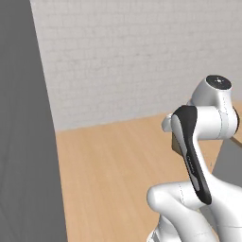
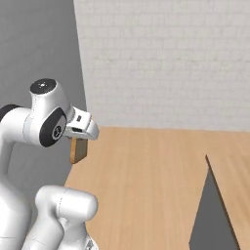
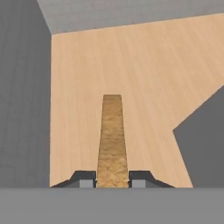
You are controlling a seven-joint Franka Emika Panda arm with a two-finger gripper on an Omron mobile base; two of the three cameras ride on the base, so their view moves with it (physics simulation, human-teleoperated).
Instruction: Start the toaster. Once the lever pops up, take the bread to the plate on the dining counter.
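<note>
Bread [image 3: 112, 140] clamped between the two tips of the pincer [image 3: 112, 179]; hand view has the slice edge-on, its long axis running straight out from the tips, crust edge toward the camera. From the right base view the bread [image 2: 78, 150] hangs below the pincer [image 2: 80, 139], carried well above the wood floor [image 2: 146, 185]. Left base view catches a tan corner of the bread [image 1: 175, 144] behind the dark forearm link.

A grey wall panel [image 1: 26, 142] stands to the robot's left; a white brick wall [image 2: 166, 63] faces ahead. A light-wood surface edge [image 2: 237, 176] with grey side shows at the right, possibly the dining counter, cannot confirm.

Judgement: toasting step looks done and this is the carry leg. With the slice pointing along the hand's axis, it likely needs tipping flat before release onto a plate.
</note>
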